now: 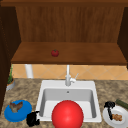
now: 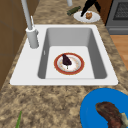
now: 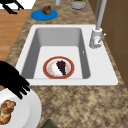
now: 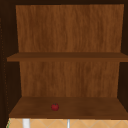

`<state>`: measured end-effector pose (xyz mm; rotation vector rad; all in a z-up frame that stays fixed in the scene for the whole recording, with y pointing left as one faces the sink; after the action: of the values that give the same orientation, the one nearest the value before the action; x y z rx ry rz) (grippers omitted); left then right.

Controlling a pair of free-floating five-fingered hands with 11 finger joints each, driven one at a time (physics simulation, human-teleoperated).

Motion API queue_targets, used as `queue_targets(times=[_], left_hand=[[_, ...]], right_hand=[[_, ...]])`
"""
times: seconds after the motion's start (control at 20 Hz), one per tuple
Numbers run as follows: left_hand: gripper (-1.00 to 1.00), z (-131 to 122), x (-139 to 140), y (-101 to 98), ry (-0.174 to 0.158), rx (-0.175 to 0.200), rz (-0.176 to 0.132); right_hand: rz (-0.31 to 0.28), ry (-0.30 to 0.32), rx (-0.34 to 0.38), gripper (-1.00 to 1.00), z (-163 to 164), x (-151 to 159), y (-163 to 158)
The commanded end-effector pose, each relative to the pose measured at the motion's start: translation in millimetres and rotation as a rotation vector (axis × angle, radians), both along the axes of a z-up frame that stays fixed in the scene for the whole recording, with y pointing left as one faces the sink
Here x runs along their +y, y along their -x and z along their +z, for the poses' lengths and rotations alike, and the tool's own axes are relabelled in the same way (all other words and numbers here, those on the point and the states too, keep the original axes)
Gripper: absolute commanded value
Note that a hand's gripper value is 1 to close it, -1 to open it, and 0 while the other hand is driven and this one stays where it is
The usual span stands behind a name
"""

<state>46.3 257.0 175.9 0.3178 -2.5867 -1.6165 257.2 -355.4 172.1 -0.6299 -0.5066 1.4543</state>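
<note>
Right hand (image 1: pixel 109 106) is hovering over the white plate (image 1: pixel 123 122) at the counter's front right corner, its fingers (image 3: pixel 21 91) spread apart and pointing down over the plate's rim, gripping nothing. A browned pastry (image 1: pixel 117 117) is lying on that plate, close to the fingertips but not touching them. In the left side view the same hand (image 2: pixel 87 7) is hanging over the plate (image 2: pixel 95 18), beside the pastry (image 2: pixel 88 15).

Left hand (image 1: pixel 33 119) is floating at the counter's front edge, between the blue plate (image 1: pixel 10 115) and the sink's (image 1: pixel 46 86) front left corner; I cannot tell whether its fingers are together or apart. A brown piece of meat (image 1: pixel 16 106) is sitting on the blue plate.

Inside the sink basin, a red-rimmed plate (image 2: pixel 80 67) is carrying a bunch of dark purple grapes. A dark green vegetable (image 1: pixel 122 103) is lying by the counter's right edge, behind the white plate. A red apple (image 4: pixel 55 107) is resting on the cabinet's lower shelf (image 4: pixel 95 107).
</note>
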Motion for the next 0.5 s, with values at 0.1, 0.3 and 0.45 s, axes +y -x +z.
queue_targets(times=[0.1,0.3,0.45], left_hand=[[0.00,0.0,0.0,0.0,0.000,0.000,0.000],[0.00,0.0,0.0,0.0,0.000,0.000,0.000],[0.00,0.0,0.0,0.0,0.000,0.000,0.000]], right_hand=[[0.001,-0.019,0.005,-1.00,0.6,4.8,0.7],[0.004,-0.033,0.014,-1.00,0.7,10.4,-0.6],[-0.019,-0.036,0.045,-1.00,0.6,30.0,-1.5]])
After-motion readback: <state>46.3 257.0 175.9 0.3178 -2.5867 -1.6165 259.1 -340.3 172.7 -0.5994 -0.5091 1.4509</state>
